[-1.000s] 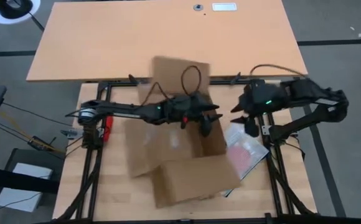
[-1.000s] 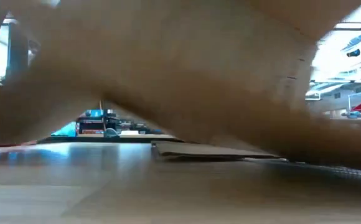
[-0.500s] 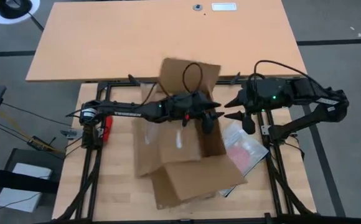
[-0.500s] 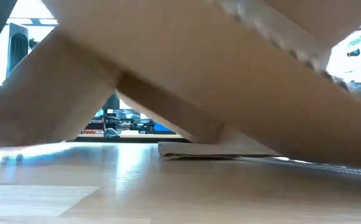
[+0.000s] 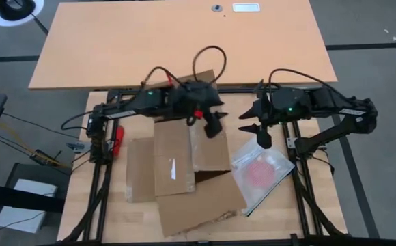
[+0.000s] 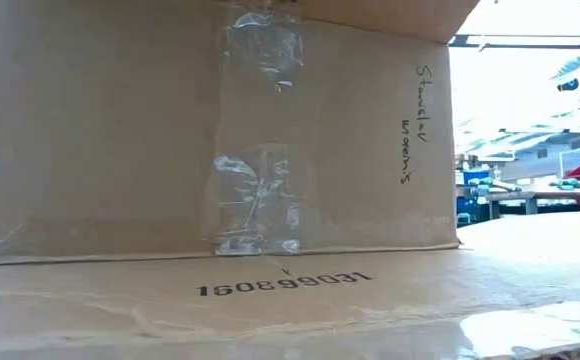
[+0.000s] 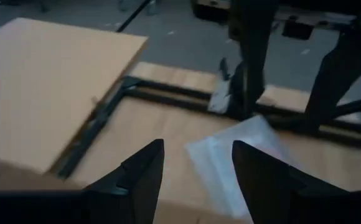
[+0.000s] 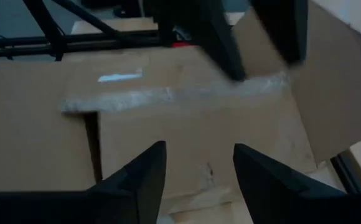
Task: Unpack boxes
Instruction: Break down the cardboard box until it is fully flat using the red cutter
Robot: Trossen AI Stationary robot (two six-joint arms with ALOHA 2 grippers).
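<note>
The brown cardboard box [image 5: 176, 160] lies on the table with a taped face up and its flaps spread around it. In the low view its near wall [image 6: 220, 140] stands upright behind a flap lying flat. My left gripper [image 5: 214, 128] hangs open above the box's far right part with nothing between its fingers [image 7: 196, 155]. My right gripper [image 5: 249, 123] is open too, raised to the right of the box and pointing at it [image 8: 199, 162].
A clear plastic bag [image 5: 261, 172] with a red item lies on the table right of the box, below my right gripper. A red-handled cutter [image 5: 118, 140] lies at the table's left edge. A larger wooden desk [image 5: 184, 41] stands beyond the far edge.
The box has shifted left and settled flat on the table, still with a taped face up. The plastic bag now lies uncovered. My left gripper has risen and drawn back toward the far edge, out of the box. My right gripper has shifted slightly left.
</note>
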